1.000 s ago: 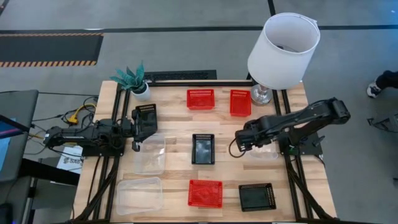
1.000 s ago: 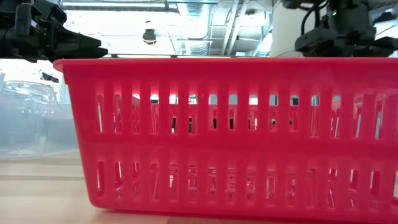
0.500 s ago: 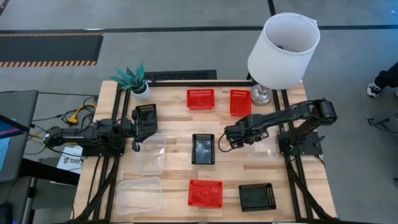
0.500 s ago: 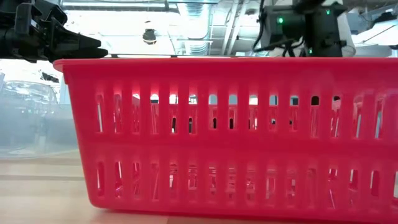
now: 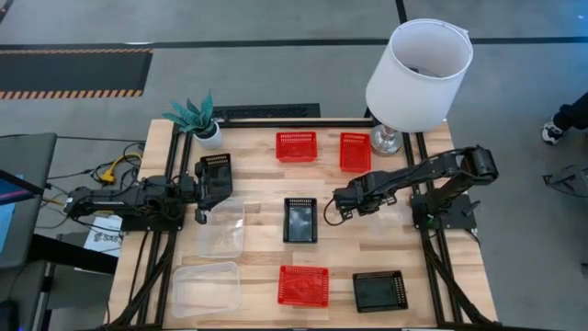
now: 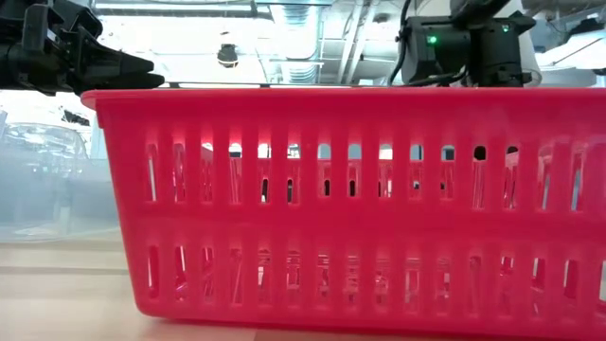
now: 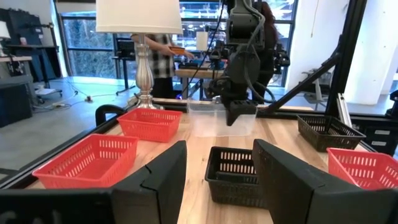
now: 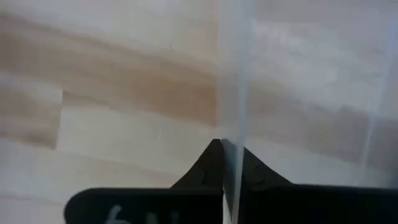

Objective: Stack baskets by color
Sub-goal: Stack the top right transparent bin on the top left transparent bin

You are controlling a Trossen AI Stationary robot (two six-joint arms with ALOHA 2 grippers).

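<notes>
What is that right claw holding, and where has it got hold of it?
The right claw is shut on a clear basket, pinching the thin rim of its wall. The left claw holds nothing.

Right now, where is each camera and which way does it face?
High: overhead, down on the table; both arms.
Low: table height, facing the red basket; arms above.
Left wrist: past the open left gripper toward the right gripper.
Right wrist: down at the clear basket wall its gripper pinches.
Both wrist views show that basket.
</notes>
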